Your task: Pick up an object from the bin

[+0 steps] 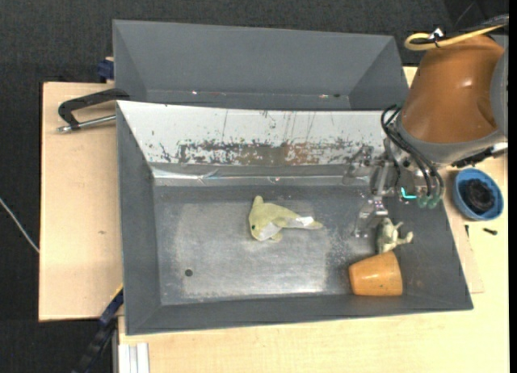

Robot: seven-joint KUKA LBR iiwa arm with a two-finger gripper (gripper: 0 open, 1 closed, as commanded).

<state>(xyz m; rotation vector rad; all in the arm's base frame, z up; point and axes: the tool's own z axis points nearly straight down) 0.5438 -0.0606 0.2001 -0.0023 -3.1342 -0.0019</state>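
My gripper (376,216) hangs low at the right side of the bin, close to the right wall. Just below and to its right lies a small pale green and white toy piece (393,237), touching or nearly touching the gripper's tip. Whether it is gripped I cannot tell. An orange cup-shaped thing (376,274) lies on its side right under that piece, near the bin's front right corner. A yellow-green soft toy with a white tail (271,220) lies on the floor in the middle of the bin, well to the left of the gripper.
The arm's orange cover stands over the bin's right rim above the gripper. The bin's right wall slopes close beside the gripper. Bare floor stretches left of the soft toy and along the front wall.
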